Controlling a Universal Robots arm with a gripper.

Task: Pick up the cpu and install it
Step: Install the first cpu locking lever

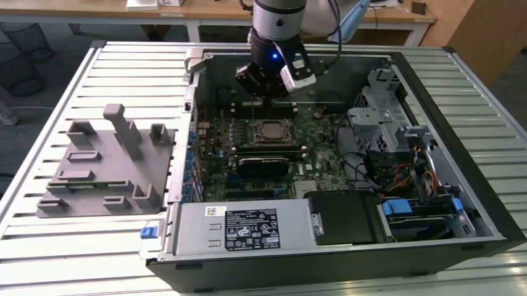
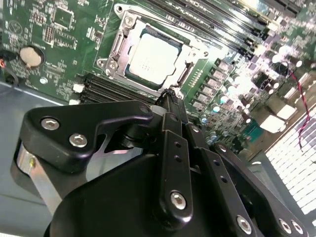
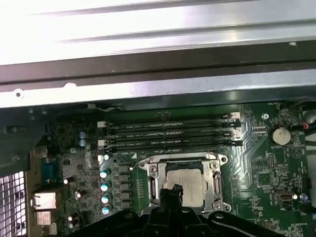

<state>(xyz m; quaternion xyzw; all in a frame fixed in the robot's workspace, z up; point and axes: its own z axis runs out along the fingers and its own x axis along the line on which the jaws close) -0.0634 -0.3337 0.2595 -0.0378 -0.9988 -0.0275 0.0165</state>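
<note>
The slatted metal worktop (image 1: 74, 246) carried an open computer case (image 1: 445, 154) lying on its side, and a grey plastic fixture tray (image 1: 99, 179) stood just beside the case, toward the worktop's edge at the exterior view's left. Inside the case, the green motherboard (image 1: 317, 132) lay flat on the case floor, with the power supply (image 1: 239, 228) along the case's near wall and a drive cage (image 1: 374, 123) at the wall on the exterior view's right. The robot arm (image 1: 278, 24) reached down from the far wall of the case. The gripper (image 2: 170, 98) hung above the motherboard, next to the socket frame (image 3: 185, 185), with its fingertips drawn together and nothing held between them. The cpu (image 2: 153, 59) lay flat inside the socket frame near the middle of the motherboard, its silvery top exposed in both wrist views (image 3: 190, 185). Four memory slots (image 3: 170, 133) ran just beside the socket frame.
</note>
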